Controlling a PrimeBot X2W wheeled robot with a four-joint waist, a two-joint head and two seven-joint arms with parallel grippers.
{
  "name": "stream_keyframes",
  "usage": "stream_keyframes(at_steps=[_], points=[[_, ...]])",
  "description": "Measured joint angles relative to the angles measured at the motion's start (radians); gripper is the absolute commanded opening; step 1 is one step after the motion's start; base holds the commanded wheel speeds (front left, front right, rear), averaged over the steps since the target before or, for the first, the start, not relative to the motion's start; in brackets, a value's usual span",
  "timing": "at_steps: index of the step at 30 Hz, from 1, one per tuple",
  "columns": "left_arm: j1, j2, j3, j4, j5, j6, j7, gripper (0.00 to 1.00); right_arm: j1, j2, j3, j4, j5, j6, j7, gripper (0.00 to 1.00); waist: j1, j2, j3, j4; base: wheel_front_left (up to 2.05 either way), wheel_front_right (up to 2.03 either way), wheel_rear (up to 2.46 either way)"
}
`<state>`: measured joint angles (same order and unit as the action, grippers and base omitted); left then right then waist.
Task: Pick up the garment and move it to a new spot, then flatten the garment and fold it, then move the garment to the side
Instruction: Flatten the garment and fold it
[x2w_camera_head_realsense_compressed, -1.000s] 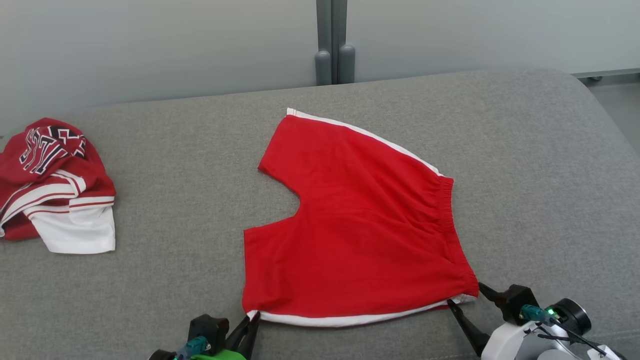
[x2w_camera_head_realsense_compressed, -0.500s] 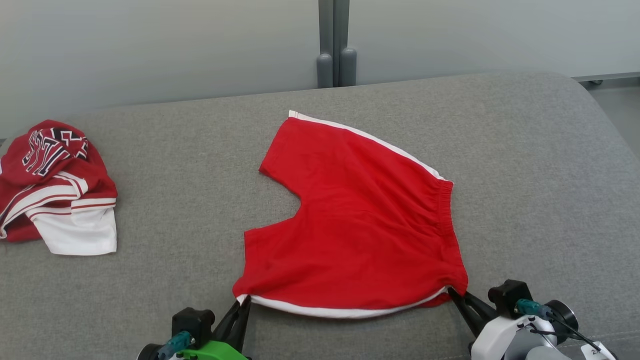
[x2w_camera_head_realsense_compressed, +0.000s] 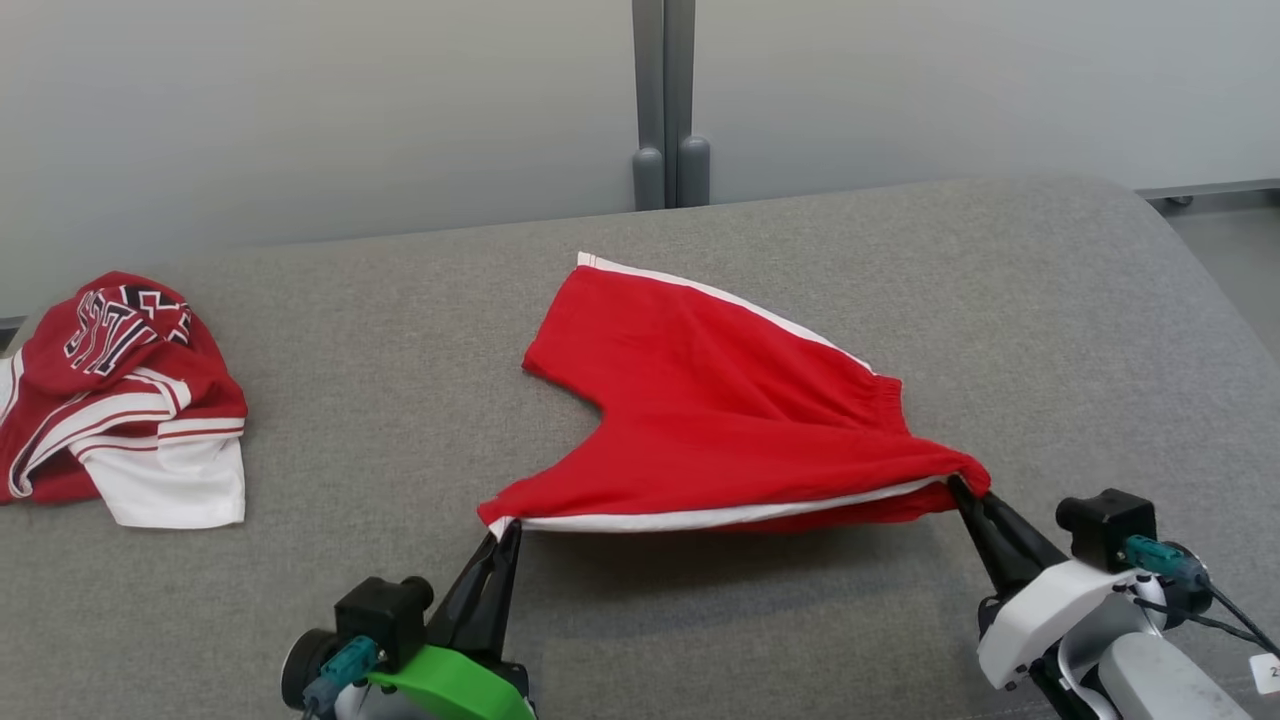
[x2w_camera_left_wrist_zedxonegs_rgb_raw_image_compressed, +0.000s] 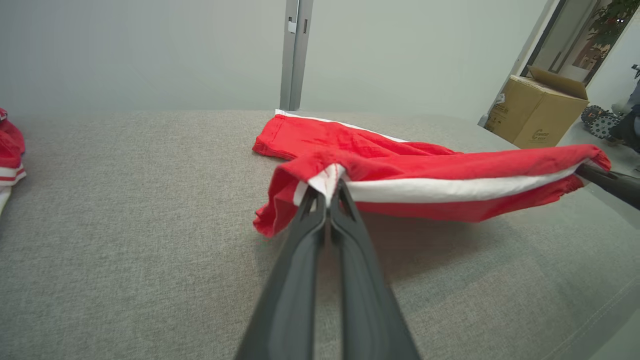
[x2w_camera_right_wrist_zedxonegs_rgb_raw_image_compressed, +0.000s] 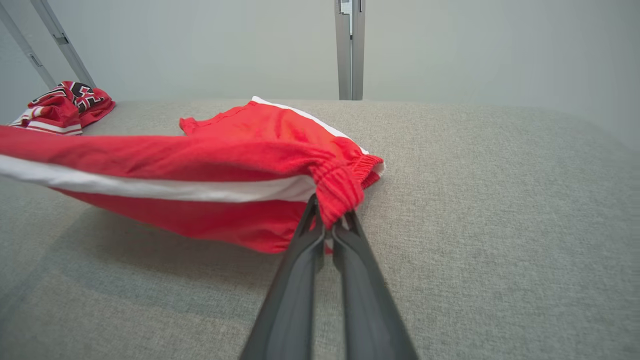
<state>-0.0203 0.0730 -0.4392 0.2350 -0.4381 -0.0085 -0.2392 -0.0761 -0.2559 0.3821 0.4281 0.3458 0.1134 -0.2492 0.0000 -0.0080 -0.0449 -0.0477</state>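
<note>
Left end effector (x2w_camera_head_realsense_compressed: 505, 528) and right end effector (x2w_camera_head_realsense_compressed: 958, 487) each clench a lifted corner of the red shorts (x2w_camera_head_realsense_compressed: 720, 400); hold that edge taut and level, then lay it on their far edge

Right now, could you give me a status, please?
Both shut: left gripper on hem corner, right gripper on waistband corner. Near edge of red shorts lifted, far leg on couch. Other garment well aside.

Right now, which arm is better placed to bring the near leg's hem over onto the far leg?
Left. The left gripper is shut on the hem corner of the red shorts, lifted off the grey surface; the right gripper is clamped on the waistband end.
</note>
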Motion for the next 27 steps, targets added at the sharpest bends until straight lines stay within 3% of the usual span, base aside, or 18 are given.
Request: stream_keyframes(at_steps=[15,27], points=[[0.045,0.025,-0.050,-0.263,0.097,0.023,-0.004,0.00,0.085,-0.091,-0.091,-0.201,-0.006,-0.015,-0.002,0.00,0.0000,0.0000,-0.037,0.074,0.00,0.00,0.00],[0.096,0.065,-0.081,-0.302,0.098,0.016,0.047,0.00,0.133,-0.084,-0.044,-0.167,0.028,-0.008,0.011,0.00,0.0000,0.0000,-0.025,0.057,0.00,0.00,0.00]])
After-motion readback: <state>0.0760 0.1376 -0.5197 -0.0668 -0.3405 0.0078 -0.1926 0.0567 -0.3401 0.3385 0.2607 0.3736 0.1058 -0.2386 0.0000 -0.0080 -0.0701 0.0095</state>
